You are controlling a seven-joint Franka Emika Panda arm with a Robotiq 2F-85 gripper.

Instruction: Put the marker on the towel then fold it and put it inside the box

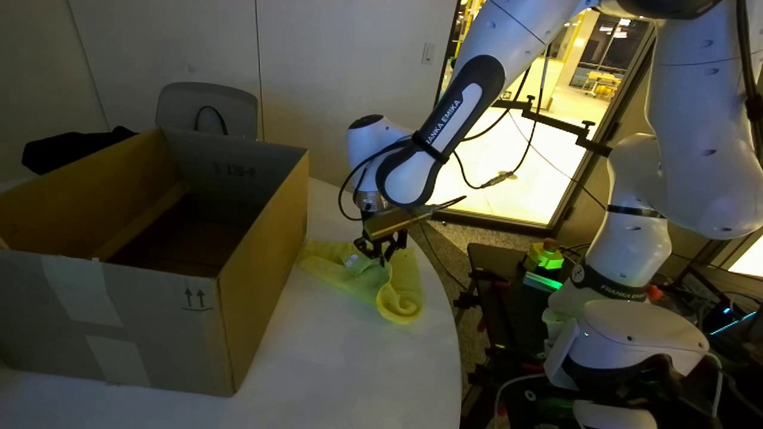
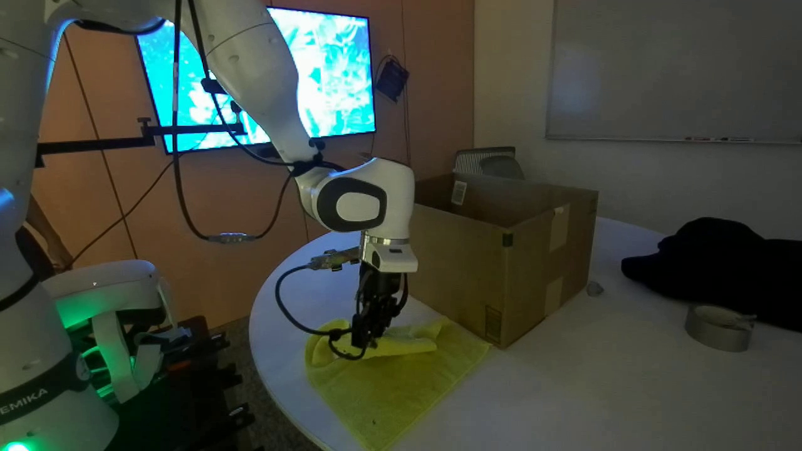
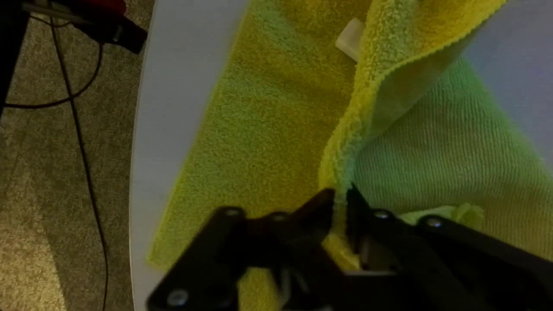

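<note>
Towel [image 2: 404, 382] lay on table [image 2: 564, 401] between curved edge and box [image 2: 460, 269]. Gripper [image 3: 341, 194] fingers pinched raised fold; fold's long axis ran from fingertips roughly along that edge, box sideways of it. Marker's white end stuck out from under the fold.

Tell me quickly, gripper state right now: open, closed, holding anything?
Gripper: closed, holding the towel by a raised fold.
</note>
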